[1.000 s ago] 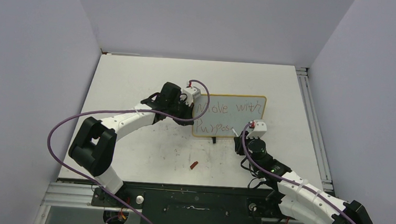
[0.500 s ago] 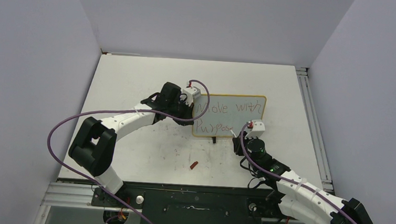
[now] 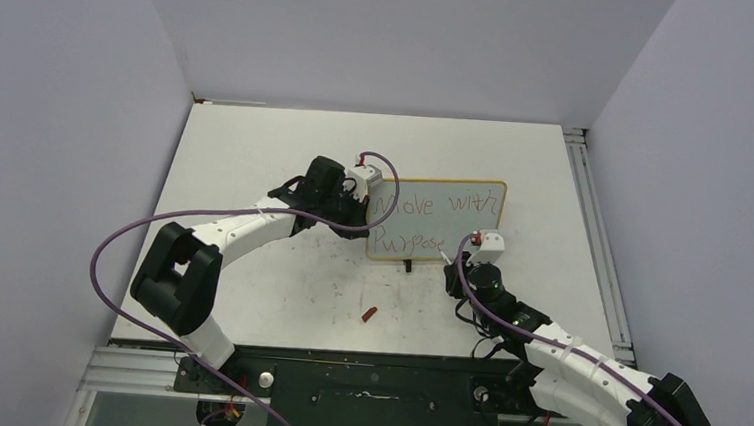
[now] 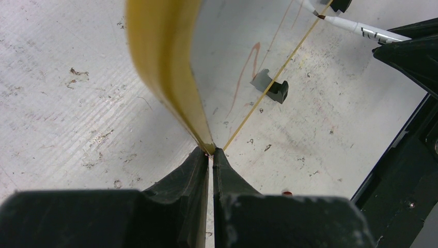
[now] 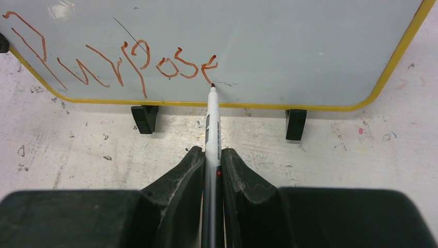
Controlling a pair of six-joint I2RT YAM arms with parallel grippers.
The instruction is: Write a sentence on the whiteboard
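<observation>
Nrly done, I'd say. The sentence (image 5: 134,64) reads "Move with" up top, "Purpose" below. Right jaws are clamped on the marker (image 5: 213,124); its tip sits straight ahead of them at the whiteboard (image 5: 310,46) face, just under the last "e", prob. touching. Left jaws pinch the board's yellow frame edge, steadying it upright on the surface (image 5: 361,155). Left to do: maybe a closing word or stop, then lift off.

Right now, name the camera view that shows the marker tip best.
Right wrist view: the marker, gripped in the right hand, points straight up, its tip at the whiteboard just under the last red letter. Left wrist catches the tip small, in the top corner. Top external shows only a sliver.
</observation>
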